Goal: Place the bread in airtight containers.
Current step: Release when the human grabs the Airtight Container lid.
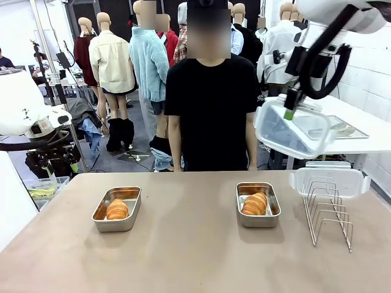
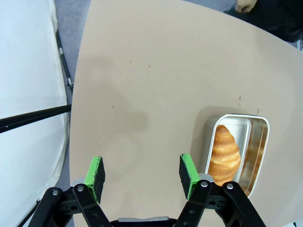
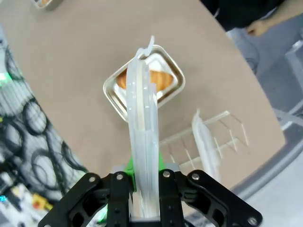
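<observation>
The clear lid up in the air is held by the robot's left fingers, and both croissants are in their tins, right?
No: the fingers of the right gripper hold the clear lid, as the front view shows. Both croissants are in their tins.

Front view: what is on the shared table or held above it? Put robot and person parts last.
croissant: two, golden-brown, one in the left tin, one in the right tin
tin: two, stainless steel, table left and right of centre
clear lid: two, transparent, one held up at right, one standing in the rack
wire rack: one, silver, table right
table: one, tan
person: one, black shirt, far side
left gripper: open, above the table beside the left tin
right gripper: shut on clear lid
</observation>
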Controlling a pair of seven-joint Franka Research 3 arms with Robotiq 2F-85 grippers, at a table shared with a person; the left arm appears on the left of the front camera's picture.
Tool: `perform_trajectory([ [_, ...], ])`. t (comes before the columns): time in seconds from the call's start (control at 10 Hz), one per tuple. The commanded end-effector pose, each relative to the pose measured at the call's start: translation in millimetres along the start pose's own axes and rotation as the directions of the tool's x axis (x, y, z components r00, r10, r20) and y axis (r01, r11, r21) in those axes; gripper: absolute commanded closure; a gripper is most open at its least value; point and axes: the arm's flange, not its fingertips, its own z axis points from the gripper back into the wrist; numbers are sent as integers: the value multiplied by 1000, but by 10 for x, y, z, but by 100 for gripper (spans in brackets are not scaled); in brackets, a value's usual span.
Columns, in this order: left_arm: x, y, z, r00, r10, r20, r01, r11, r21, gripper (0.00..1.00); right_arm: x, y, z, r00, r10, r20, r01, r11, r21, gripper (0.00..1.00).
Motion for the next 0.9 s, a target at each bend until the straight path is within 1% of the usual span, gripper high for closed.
perform_trajectory([
  [0.0, -3, 7, 7, 1000, 1, 0, -1, 1000, 0, 18, 371, -289, 46, 957, -269, 111, 261, 962, 83, 100],
  [0.1, -3, 7, 7, 1000, 1, 0, -1, 1000, 0, 18, 467, -417, -4, 925, -355, 139, 338, 932, 133, 100],
  [0.2, -3, 7, 7, 1000, 1, 0, -1, 1000, 0, 18, 542, -552, -55, 894, -421, 153, 400, 904, 148, 100],
  [0.3, -3, 7, 7, 1000, 1, 0, -1, 1000, 0, 18, 598, -685, -99, 850, -495, 180, 467, 866, 180, 100],
  [0.5, -3, 7, 7, 1000, 1, 0, -1, 1000, 0, 18, 686, -973, -252, 767, -618, 174, 575, 781, 242, 100],
  [0.6, -3, 7, 7, 1000, 1, 0, -1, 1000, 0, 18, 715, -1103, -344, 742, -645, 181, 597, 760, 258, 100],
  [0.7, -3, 7, 7, 1000, 1, 0, -1, 1000, 0, 18, 763, -1226, -421, 706, -680, 196, 634, 731, 251, 100],
  [0.8, -3, 7, 7, 1000, 1, 0, -1, 1000, 0, 18, 792, -1344, -531, 668, -719, 193, 675, 694, 250, 100],
])
